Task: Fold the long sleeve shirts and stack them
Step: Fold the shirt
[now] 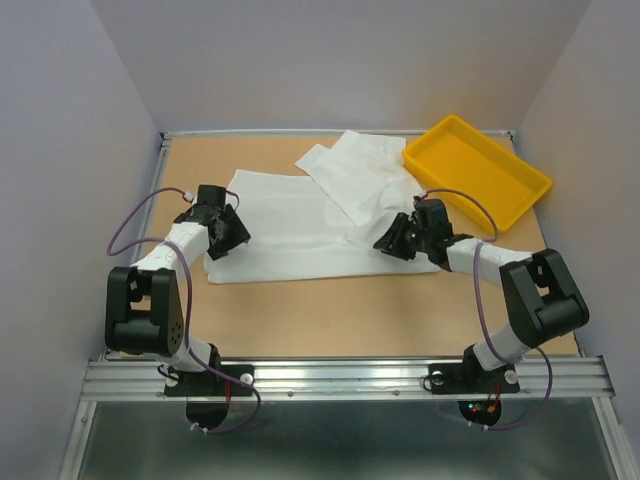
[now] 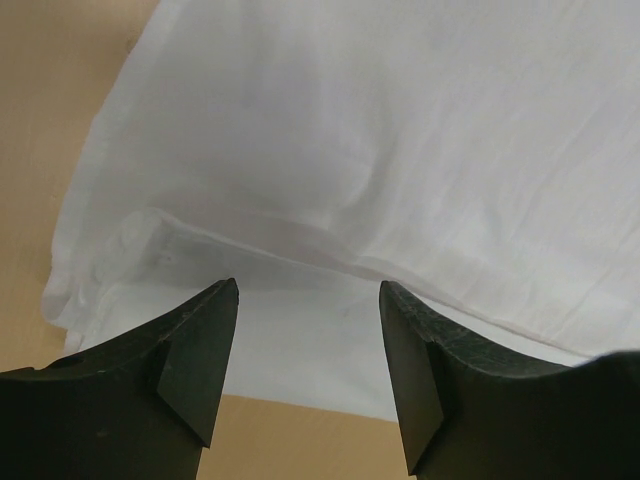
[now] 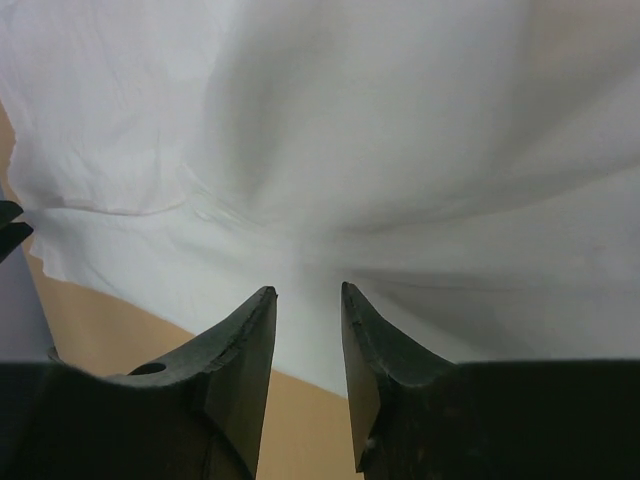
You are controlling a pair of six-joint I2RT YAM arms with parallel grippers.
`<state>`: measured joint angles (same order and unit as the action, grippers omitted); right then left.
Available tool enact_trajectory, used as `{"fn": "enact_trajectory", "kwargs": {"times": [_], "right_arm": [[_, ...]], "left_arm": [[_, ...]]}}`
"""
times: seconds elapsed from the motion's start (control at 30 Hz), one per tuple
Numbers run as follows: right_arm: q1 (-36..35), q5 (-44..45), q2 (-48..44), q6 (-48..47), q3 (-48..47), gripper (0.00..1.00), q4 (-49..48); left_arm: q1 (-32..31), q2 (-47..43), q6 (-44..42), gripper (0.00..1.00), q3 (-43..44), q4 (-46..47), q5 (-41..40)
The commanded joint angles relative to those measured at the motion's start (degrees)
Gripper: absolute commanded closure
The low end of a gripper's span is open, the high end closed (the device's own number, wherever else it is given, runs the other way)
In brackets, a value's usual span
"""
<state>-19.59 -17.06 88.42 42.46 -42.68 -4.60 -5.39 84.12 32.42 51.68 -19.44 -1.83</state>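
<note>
From above: long sleeve shirt [image 1: 300, 235] spread across the middle of the table [image 1: 330, 315], one sleeve [image 1: 355, 175] thrown back toward the yellow tray [image 1: 478, 168]; left gripper [image 1: 228, 232] posted at its left edge, right gripper [image 1: 395, 243] at its right edge, likely to take both sides for one fold.

From the left wrist: fingers [image 2: 190, 340] spread wide, nothing between; layered edge of the shirt [image 2: 400, 150] just ahead, approached low, apparently for sliding under.

From the right wrist: fingers [image 3: 240, 350] only narrowly apart, no cloth pinched; shirt [image 3: 400, 150] creased just beyond the tips.
</note>
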Motion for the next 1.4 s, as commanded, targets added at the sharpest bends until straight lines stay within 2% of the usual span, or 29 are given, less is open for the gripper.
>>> {"fn": "enact_trajectory", "kwargs": {"times": [0.0, 0.17, 0.33, 0.53, 0.6, 0.77, 0.9, 1.03, 1.13, 1.17, 1.23, 1.27, 1.37], "right_arm": [[-0.27, -1.22, -0.53, 1.93, 6.18, 0.62, -5.77], [-0.18, -1.40, -4.56, 1.58, 13.40, 0.62, -5.16], [0.69, 3.17, -11.42, 1.67, 19.37, 0.63, -1.73], [4.91, 7.21, -19.14, 0.61, 20.44, 0.63, 4.42], [6.32, 9.40, -20.91, -0.27, 20.00, 0.63, 8.19], [13.78, 13.09, -24.09, -3.25, 19.91, 0.63, 14.34], [14.23, 14.51, -24.79, -6.41, 15.71, 0.63, 18.66], [13.45, 10.65, -27.16, -8.79, 9.47, 0.63, 18.93], [11.08, 8.71, -24.45, -12.91, 1.22, 0.61, 18.58], [10.55, 8.01, -21.83, -15.01, -2.55, 0.59, 18.14], [9.84, 6.69, -19.09, -16.70, -5.91, 0.55, 16.91], [9.75, 5.99, -16.03, -17.66, -8.89, 0.49, 15.60], [9.31, 5.11, -11.71, -18.72, -12.68, 0.41, 12.26]], "left_arm": [[0.20, 2.63, 1.24, 0.31, -2.28, 3.17, -1.34], [0.73, 6.05, 2.38, 0.31, -3.60, 4.41, -2.30], [3.27, 7.81, 2.55, 0.31, -4.66, 5.38, -2.66], [5.03, 7.82, 1.77, 0.32, -4.40, 4.24, -2.57], [7.31, 6.68, 1.33, 0.32, -4.39, 3.80, -2.74], [9.78, 3.52, -0.34, 0.32, -4.22, 2.31, -3.54], [9.87, -0.35, -2.45, 0.30, -2.82, 0.63, -5.11], [8.38, -5.45, -5.87, 0.26, -1.59, 0.46, -5.29], [5.57, -7.38, -7.55, 0.23, -0.71, 1.68, -5.29], [2.69, -7.91, -8.16, 0.23, -0.88, 2.38, -4.60], [1.00, -8.09, -8.60, 0.22, -1.05, 5.28, -3.19], [-0.22, -7.66, -8.61, 0.21, -0.71, 6.86, -2.40], [-1.55, -5.99, -9.05, 0.20, 0.61, 8.89, -0.46]]}}
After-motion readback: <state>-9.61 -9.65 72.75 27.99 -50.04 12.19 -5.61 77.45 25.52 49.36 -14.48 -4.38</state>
